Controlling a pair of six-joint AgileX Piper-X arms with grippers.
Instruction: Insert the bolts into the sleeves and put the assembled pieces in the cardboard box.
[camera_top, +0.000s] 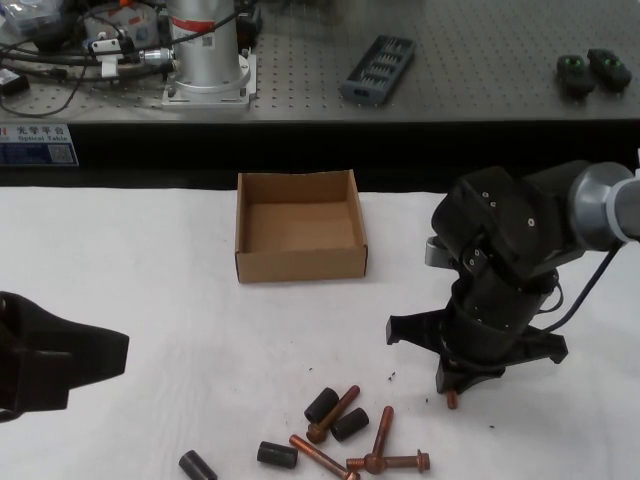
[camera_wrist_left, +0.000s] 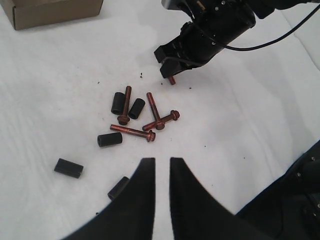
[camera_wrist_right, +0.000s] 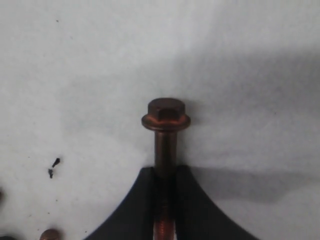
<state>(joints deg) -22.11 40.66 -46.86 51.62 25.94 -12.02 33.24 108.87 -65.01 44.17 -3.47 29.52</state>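
Note:
My right gripper (camera_top: 452, 388) points down at the white cloth, shut on the shank of a copper bolt (camera_wrist_right: 166, 117) whose hex head sticks out past the fingertips. The left wrist view has this gripper (camera_wrist_left: 170, 75) and its bolt (camera_wrist_left: 172, 80) just beyond the pile. Loose copper bolts (camera_top: 381, 435) and several black sleeves (camera_top: 350, 424) lie mixed near the front edge. My left gripper (camera_wrist_left: 162, 162) hovers short of the pile (camera_wrist_left: 137, 117), shut on nothing. The cardboard box (camera_top: 300, 265) stands open and bare at the centre back.
Behind the cloth runs a perforated metal bench with a silver post base (camera_top: 205, 60), a blue-grey case (camera_top: 378, 68) and two black parts (camera_top: 595, 70). Small dark specks (camera_wrist_right: 54, 165) dot the cloth. Two sleeves lie apart from the pile.

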